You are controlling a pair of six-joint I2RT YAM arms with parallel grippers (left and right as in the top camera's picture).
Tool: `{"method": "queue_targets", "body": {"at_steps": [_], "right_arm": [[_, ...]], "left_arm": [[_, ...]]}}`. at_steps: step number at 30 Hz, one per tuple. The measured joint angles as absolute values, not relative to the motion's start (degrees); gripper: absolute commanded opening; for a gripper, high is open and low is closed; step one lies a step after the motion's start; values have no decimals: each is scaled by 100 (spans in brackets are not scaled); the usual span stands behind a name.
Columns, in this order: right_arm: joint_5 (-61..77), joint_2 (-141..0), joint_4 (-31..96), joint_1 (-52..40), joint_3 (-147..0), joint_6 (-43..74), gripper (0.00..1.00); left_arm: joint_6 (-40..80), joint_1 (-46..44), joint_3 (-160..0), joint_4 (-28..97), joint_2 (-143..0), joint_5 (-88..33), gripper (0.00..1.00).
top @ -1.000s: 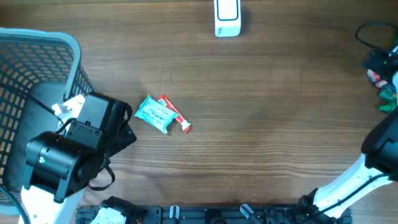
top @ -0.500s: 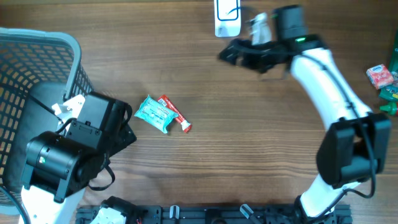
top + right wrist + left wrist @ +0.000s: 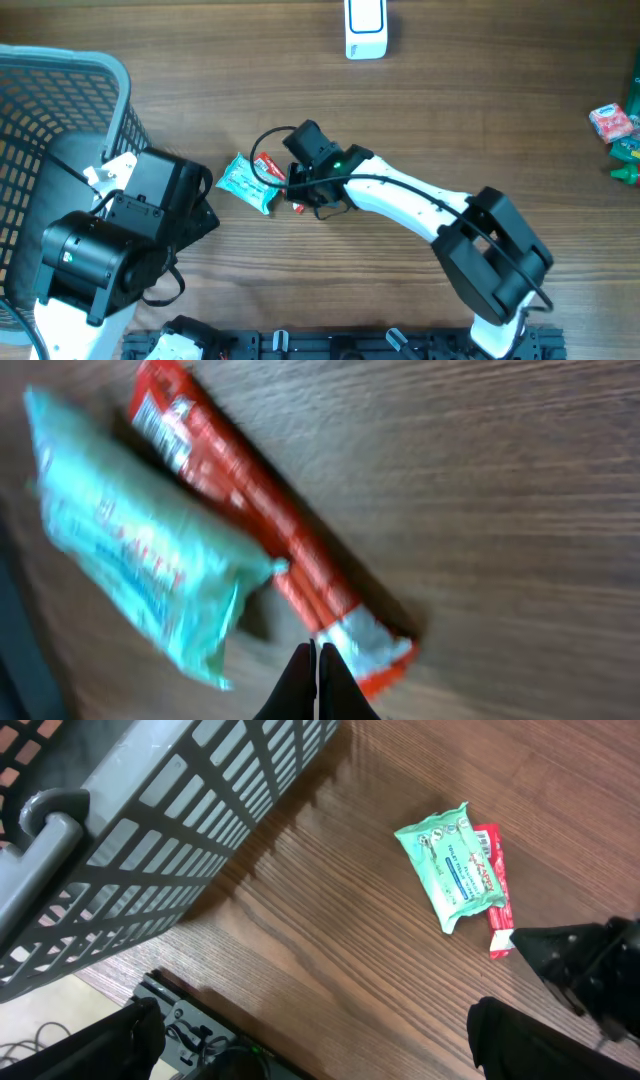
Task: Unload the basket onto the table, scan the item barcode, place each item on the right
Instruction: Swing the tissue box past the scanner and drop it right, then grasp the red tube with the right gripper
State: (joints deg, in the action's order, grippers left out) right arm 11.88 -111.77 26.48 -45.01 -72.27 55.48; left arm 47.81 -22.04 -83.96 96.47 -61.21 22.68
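Starting at the near edge of the wooden table [image 3: 450,110], you have the left arm's black bulk at the near left. Its left gripper [image 3: 315,1030] stands wide open over bare wood and holds nothing; in the left wrist view its two dark fingers [image 3: 125,1040] sit at the bottom corners, well apart. Just beside that arm, at the table's left edge, is the grey slatted basket [image 3: 112,75]. Moving out toward the middle, you will find two packets lying flat on the wood and touching. A teal packet [image 3: 246,183] lies on the left with a narrow red packet [image 3: 272,170] alongside it, and the red one's red-and-white end pokes out toward the near side. Your right arm reaches in from the near right corner, and the right gripper [image 3: 298,195] is down at that poking-out end. In the right wrist view its jaws are closed tight, tips pressed together with nothing between them. They point at the wood right beside the red packet's white-tipped end, and you cannot tell from these views whether the tips touch the wrapper. Neither packet is lifted. Farther out, at the far edge past the middle, a white device [image 3: 365,30] stands alone, well apart from the packets. At the far right edge lie a pink packet [image 3: 610,120] and something green [image 3: 626,150] just beside it.
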Motion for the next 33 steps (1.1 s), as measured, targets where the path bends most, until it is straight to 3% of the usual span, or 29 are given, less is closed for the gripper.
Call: {"method": "queue_targets", "body": {"at_steps": [9,10,11,20,28,31,33], "right_arm": [[1153,-11574,2281,-4501,-7227,6493,5],[1153,-11583,2405,-4501,-7260,6512,12],[1153,-11583,2716,-4501,-7332,6536,12],[1391,-11544,4595,-4060,-7520,6547,7],[1586,-11570,5046,-3253,-7566,5376,7],[1343,-11561,5059,-3221,-7649,4692,20],[1210,-11373,5061,-3203,-7655,4335,59]], "left_arm": [[4781,-2204,-8396,9647,-6121,2268,100],[4781,-2204,-8396,9647,-6121,2268,100],[4781,-2204,-8396,9647,-6121,2268,100],[4781,-2204,-8396,9644,-6121,2270,100],[4781,-2204,-8396,9644,-6121,2270,100],[4781,-2204,-8396,9644,-6121,2268,100],[4781,-2204,-8396,9647,-6121,2268,100]]}}
